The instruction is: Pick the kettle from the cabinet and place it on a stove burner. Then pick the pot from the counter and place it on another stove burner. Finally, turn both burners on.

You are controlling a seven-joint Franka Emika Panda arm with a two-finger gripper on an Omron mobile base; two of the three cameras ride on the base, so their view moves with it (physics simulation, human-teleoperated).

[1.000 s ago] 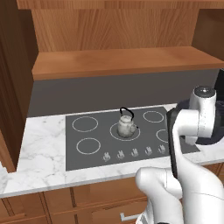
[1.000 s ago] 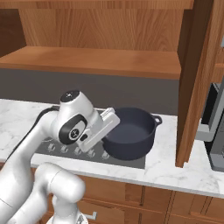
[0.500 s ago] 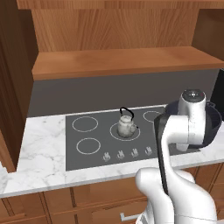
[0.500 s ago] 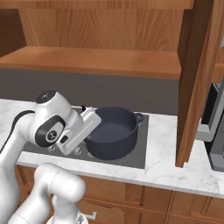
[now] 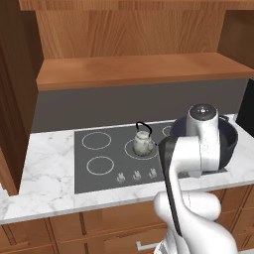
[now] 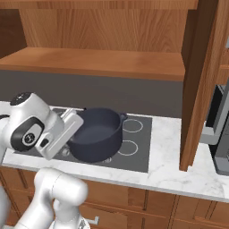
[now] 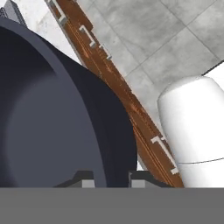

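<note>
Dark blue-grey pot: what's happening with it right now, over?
Gripper shut on wide dark blue-grey pot's rim, pot held over dark cooktop. Small silvery kettle already on a burner. Nothing in the way.

Kettle [image 5: 143, 144] on counter's [image 5: 44, 186] cooktop [image 5: 101, 161]

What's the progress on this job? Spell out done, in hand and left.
Done: the kettle sits on a middle burner of the cooktop. In hand: the gripper grips the rim of the pot, which hangs tilted over the cooktop's right side. Left: set the pot on a free burner, then turn both burners on.
</note>
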